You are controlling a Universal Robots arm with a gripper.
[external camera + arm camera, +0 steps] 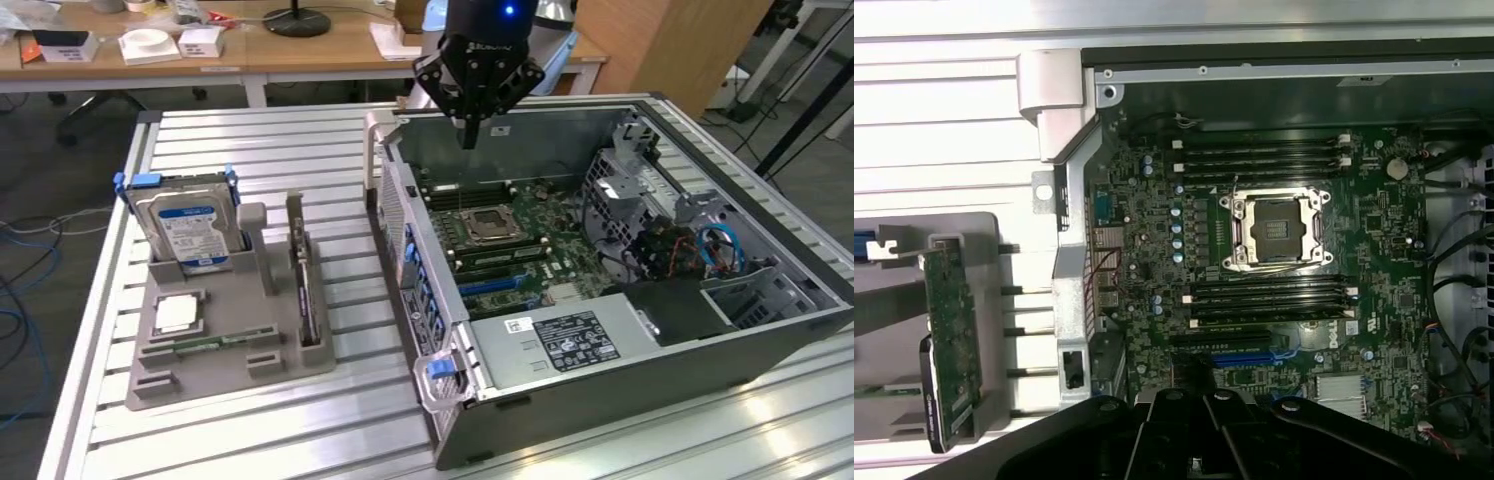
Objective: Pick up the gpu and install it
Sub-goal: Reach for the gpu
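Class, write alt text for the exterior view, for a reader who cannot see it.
A robot arm's shut gripper hangs empty over the open computer case. On the exterior view's left, the graphics card stands on edge in a grey holder, beside a hard drive.

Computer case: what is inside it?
A green motherboard with a processor socket, memory slots, a labelled power supply and blue cables. The power supply covers whatever lies beneath it.

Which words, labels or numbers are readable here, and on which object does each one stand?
None reads clearly.
Hard drive, blue label: too small.
Power supply, black label and white sticker: too small.
Motherboard, white print: blurred.
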